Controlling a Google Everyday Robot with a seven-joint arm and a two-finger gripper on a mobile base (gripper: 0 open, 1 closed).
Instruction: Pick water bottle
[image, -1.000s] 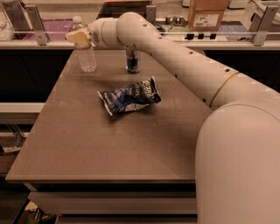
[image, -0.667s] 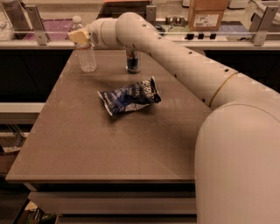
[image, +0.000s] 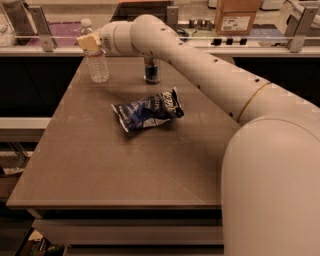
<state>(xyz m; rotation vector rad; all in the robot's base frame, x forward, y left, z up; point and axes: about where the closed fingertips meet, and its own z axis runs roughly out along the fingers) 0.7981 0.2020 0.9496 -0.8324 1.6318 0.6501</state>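
robot gripper (image: 90, 42) at the top of the upright water bottle (image: 98, 65) near the far left corner of the table (image: 100, 170), whether it grips cannot be told, seemingly the grasping step; next calls for a firm hold, then a straight lift

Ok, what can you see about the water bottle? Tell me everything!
The water bottle is clear ribbed plastic, standing upright near the far left corner of the table. The claw sits at its upper part, hiding part of the body below the neck. A can stands apart, further right.
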